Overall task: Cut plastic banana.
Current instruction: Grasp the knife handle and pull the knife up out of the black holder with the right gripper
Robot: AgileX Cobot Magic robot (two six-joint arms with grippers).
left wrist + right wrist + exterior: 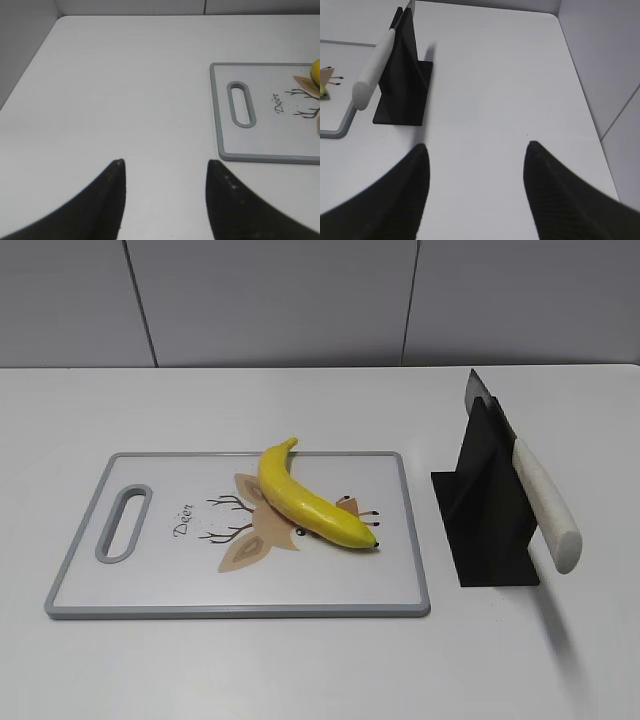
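Here the plastic banana (310, 500) lay diagonally across the cutting board (150, 590), whole, over the deer print, black tip toward the right edge. Just right of the board, a black stand (485, 510) held the knife (540, 502) blade-down, white handle slanting toward me. My left gripper (165, 167) hung wide open, holding nothing, over bare table (125, 90) left of the board; my right gripper (476, 150), likewise open and holding nothing, had open room right of the stand.
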